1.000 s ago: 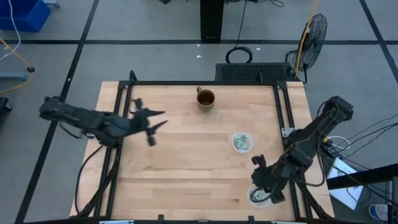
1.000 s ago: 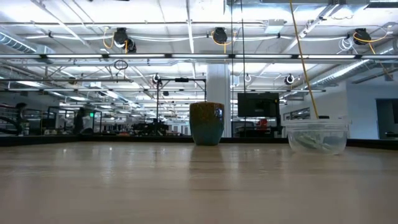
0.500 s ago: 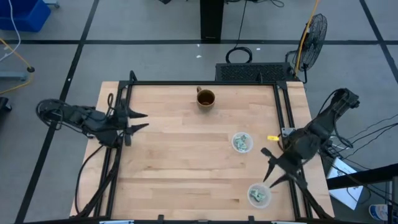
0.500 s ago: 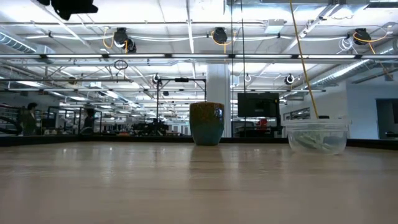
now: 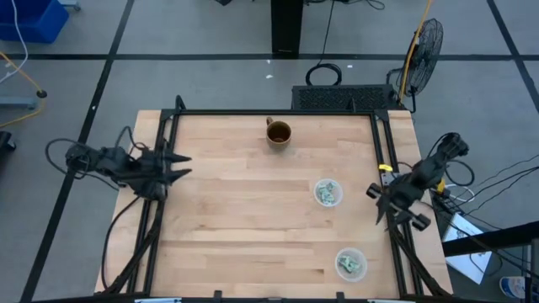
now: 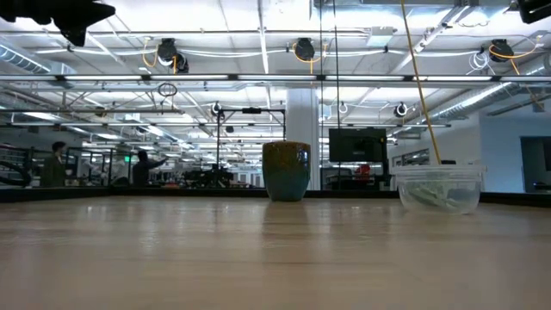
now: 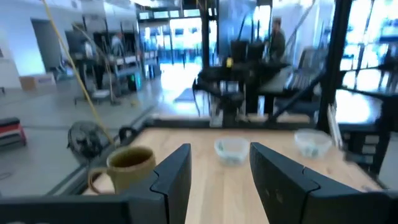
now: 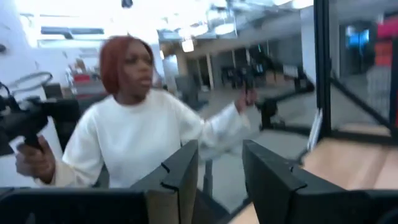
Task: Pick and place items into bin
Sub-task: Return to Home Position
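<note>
The items are tiny pale green wrapped pieces lying in two clear bowls, one bowl (image 5: 328, 192) at mid-right of the table and one (image 5: 351, 263) by the near right corner. In the low view only one bowl (image 6: 437, 189) shows. My left gripper (image 5: 184, 166) hangs open over the table's left edge, far from both bowls. Its wrist view looks between its fingers (image 7: 219, 152) across the table at the bowls (image 7: 231, 149) (image 7: 313, 142). My right gripper (image 5: 375, 206) is open at the right edge, between the two bowls and off to their right. In its own view (image 8: 219, 149) it holds nothing.
A brown mug (image 5: 278, 133) stands near the far edge, also in the low view (image 6: 286, 170) and the left wrist view (image 7: 127, 165). A black frame rail (image 5: 383, 160) runs along the table's sides. A person in a white top (image 8: 137, 143) stands off the table's near side.
My right gripper has risen from beside the near-right bowl and drawn back toward the far and right edges, turning as it went. My left gripper has pulled back from over the table toward the left edge. The bowls and the mug have stayed where they were.
</note>
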Tool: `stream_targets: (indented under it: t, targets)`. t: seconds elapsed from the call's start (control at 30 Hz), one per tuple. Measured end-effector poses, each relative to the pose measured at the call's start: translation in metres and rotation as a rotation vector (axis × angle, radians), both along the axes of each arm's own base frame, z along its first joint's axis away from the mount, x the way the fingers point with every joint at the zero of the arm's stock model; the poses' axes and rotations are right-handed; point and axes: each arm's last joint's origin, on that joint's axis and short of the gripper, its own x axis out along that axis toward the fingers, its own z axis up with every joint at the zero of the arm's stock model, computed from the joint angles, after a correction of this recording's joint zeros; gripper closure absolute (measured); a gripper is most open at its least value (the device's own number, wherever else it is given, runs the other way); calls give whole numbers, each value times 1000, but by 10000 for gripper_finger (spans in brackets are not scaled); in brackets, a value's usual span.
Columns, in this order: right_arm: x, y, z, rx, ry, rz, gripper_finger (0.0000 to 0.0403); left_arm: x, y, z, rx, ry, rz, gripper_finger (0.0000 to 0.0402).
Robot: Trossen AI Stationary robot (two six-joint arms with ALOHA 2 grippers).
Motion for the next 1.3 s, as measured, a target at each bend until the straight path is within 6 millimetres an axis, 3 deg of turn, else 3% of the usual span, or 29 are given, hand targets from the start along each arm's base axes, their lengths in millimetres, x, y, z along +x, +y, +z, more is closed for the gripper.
stream_targets:
  t: [0.17, 0.6, 0.8, 0.93, 1.13, 1.3]
  targets:
    - [-3, -2, -6, 0, -38, 20, 283, -5, 2, -17, -20, -51, 10, 231]
    - [-4, -2, -6, -23, -71, 7, 282, 27, -7, -78, -129, -93, 14, 231]
    - [3, 2, -26, -24, -79, 3, 284, 33, -5, -99, -205, -83, 28, 231]
    - [6, 4, -36, 27, -141, -17, 284, 34, -3, -99, -243, -79, 37, 231]
    - [13, 0, -43, 110, -33, -255, 285, 34, 1, -99, -215, -84, 82, 231]
    - [13, 0, -45, 93, -25, -263, 284, 34, 3, -100, -250, -82, 101, 231]
